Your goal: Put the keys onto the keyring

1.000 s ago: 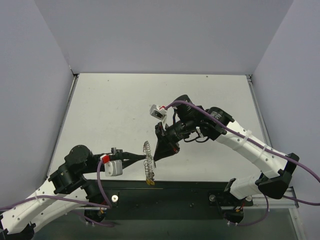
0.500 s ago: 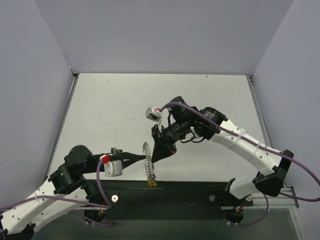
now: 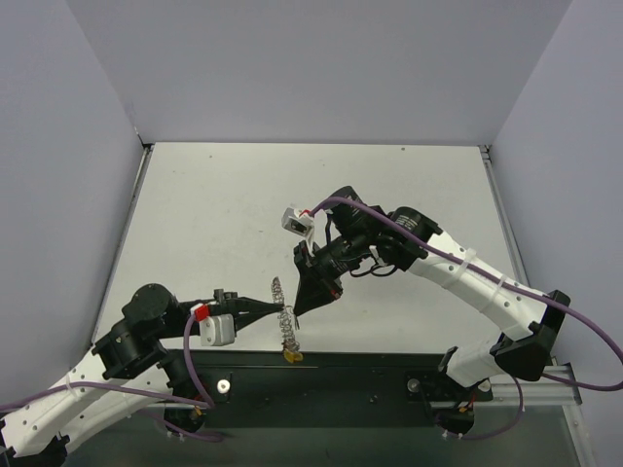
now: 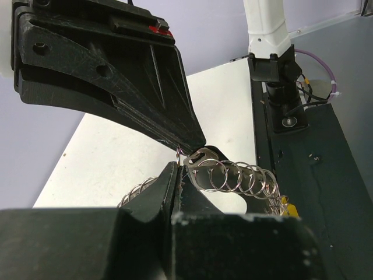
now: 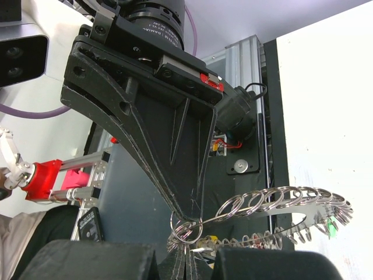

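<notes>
Compared with a second back, the keyring (image 3: 288, 334) tips a touch further left and the right arm sits closer in on it, lower centre of the top view. Going left to right: the left gripper (image 3: 275, 308) has its jaws squeezed tight on the keyring, holding it edge-on high above the near edge of the tabletop (image 3: 214, 214). The right gripper (image 3: 298, 309) comes in from the right, jaws also closed down to nothing, tip right against a small silvery loop at the ring's end. Can't tell whether it's pinching a key there or just the wire.

My read: we're mid-threading, so the next move needs the left to hold steady while the right works that loop round the coil. Tiny, fiddly stuff.

Count: one keyring, two grippers, and two keys I can make out hanging on it, a yellow key (image 3: 290, 356) at the bottom and a green key (image 5: 332, 227).
</notes>
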{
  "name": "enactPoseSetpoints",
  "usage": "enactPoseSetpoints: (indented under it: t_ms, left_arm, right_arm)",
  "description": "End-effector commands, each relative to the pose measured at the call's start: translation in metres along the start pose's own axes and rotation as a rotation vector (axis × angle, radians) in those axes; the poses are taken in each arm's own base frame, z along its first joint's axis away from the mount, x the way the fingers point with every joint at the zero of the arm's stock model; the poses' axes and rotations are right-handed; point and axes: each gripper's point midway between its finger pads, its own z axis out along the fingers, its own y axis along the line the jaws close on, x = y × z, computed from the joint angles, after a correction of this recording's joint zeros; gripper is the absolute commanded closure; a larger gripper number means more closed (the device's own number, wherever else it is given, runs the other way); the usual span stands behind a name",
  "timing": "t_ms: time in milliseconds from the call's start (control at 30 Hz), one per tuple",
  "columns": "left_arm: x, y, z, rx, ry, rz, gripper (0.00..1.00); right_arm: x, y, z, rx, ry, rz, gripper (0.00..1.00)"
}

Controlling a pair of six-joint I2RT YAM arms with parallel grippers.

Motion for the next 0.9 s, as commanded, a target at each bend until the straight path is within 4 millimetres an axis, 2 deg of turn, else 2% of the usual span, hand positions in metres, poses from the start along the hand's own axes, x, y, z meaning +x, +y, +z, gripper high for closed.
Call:
enactPoseSetpoints:
  t_ms: [0, 500, 867]
  left_arm:
    - [-0.033, 0.0059, -0.0023, -0.006, -0.093, 0.057, 1.0]
    - [-0.0267, 0.0066, -0.002, -0.014, -0.071, 0.047, 1.0]
    - [-0.03, 0.0059, -0.0031, -0.013, -0.085, 0.052, 1.0]
  right_arm:
    - [-0.0125, 0.0099, -0.0055, -0.033, -0.029, -0.047, 1.0]
    - [-0.0161, 0.0194, -0.0109, -0.048, -0.045, -0.083, 1.0]
    - [-0.0109, 0.0113, -0.0062, -0.037, -0.025, -0.066, 1.0]
